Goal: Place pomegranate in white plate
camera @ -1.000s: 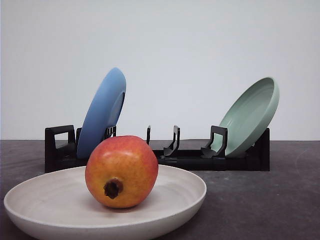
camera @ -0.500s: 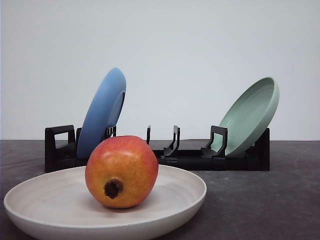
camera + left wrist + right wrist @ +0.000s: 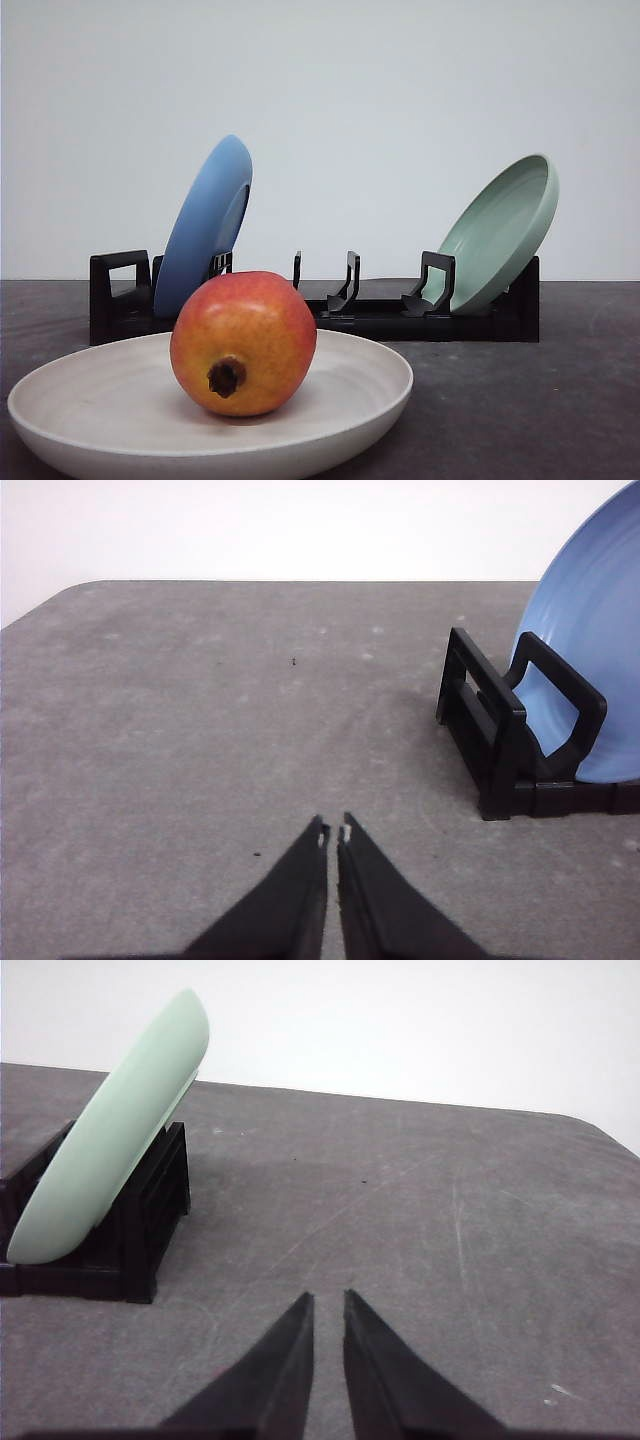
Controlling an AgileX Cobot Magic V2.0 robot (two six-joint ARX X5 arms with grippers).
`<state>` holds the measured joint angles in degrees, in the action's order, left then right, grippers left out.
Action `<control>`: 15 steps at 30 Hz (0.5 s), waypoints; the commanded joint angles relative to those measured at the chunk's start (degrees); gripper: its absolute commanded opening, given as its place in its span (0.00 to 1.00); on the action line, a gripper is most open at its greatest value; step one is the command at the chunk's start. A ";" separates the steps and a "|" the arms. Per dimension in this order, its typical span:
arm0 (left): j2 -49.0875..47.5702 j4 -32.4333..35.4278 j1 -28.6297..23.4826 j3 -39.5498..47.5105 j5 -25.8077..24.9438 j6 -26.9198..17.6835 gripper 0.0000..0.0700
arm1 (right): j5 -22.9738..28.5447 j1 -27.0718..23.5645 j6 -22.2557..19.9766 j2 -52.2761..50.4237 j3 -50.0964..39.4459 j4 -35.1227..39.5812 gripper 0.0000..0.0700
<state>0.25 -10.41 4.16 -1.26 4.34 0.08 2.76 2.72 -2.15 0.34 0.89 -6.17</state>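
Resting inside the white plate (image 3: 370, 385), the pomegranate (image 3: 243, 342) sits in front of the black rack (image 3: 380, 318), crown end facing the camera. My left gripper (image 3: 333, 832) and right gripper (image 3: 328, 1298) hover over bare table (image 3: 450, 1250), jaws nearly together, holding nothing.

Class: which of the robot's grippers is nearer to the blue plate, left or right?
Left. The left gripper has the blue plate close ahead in its wrist view, leaning in the black rack. The right gripper faces bare table, with the green plate off to its left at the rack's other end.
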 commanded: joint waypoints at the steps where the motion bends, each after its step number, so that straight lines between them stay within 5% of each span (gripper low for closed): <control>1: -0.07 -0.26 0.08 0.57 -0.10 0.46 0.00 | 0.09 0.15 0.00 -0.13 -0.20 0.61 0.07; 15: -0.07 -0.26 0.07 0.57 -0.09 0.46 0.00 | 0.09 0.15 0.00 -0.13 -0.20 0.61 0.07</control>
<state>0.25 -10.41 4.16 -1.26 4.34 0.08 2.76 2.72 -2.15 0.34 0.89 -6.16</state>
